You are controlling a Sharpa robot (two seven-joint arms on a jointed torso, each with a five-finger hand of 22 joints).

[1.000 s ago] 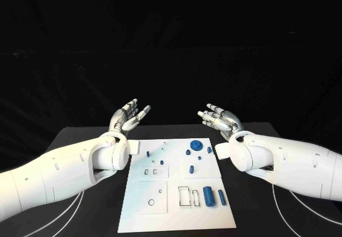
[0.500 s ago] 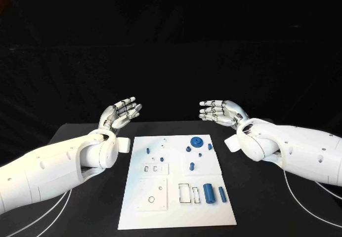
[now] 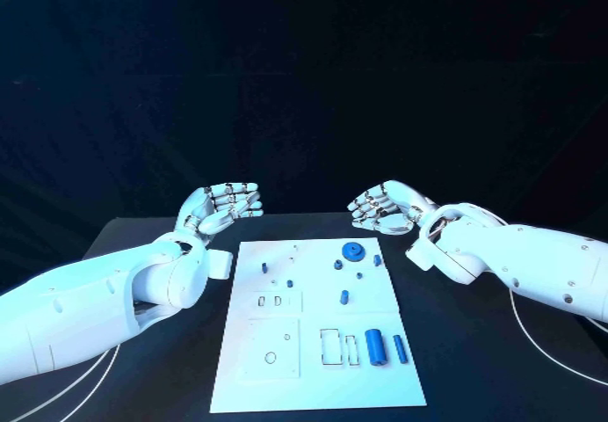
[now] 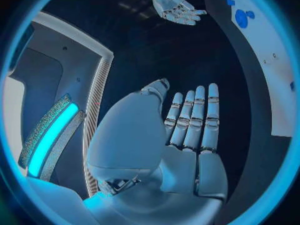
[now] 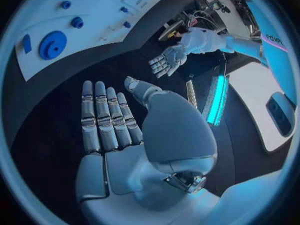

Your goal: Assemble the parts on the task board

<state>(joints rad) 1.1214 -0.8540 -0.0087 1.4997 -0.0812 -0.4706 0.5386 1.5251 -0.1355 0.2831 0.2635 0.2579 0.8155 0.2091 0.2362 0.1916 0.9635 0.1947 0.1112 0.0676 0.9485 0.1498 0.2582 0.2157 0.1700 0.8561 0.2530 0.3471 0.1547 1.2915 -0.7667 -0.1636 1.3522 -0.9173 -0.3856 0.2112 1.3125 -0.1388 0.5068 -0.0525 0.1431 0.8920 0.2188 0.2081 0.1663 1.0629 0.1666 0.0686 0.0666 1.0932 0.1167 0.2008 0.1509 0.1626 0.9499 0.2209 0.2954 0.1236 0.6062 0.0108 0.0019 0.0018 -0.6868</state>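
Note:
The white task board (image 3: 317, 387) lies in the middle of the black table, with small blue parts on it. A round blue disc (image 3: 355, 254) sits near its far right corner and a blue cylinder (image 3: 374, 344) and a thin blue pin (image 3: 399, 349) lie near its front right. My left hand (image 3: 222, 207) hovers beyond the board's far left corner, fingers apart, holding nothing. My right hand (image 3: 387, 207) hovers beyond the far right corner, also empty. The left wrist view shows my left hand (image 4: 187, 130) flat and empty, and the right wrist view shows my right hand (image 5: 109, 120) the same way.
White cables (image 3: 558, 360) lie on the black table (image 3: 481, 352) at both sides of the board. The blue disc (image 5: 52, 44) and small pegs (image 5: 77, 22) show on the board (image 5: 100, 10) in the right wrist view.
Both hands have turned and tipped forward, their fingers now bending toward each other over the board's far edge. The camera view has shifted a little.

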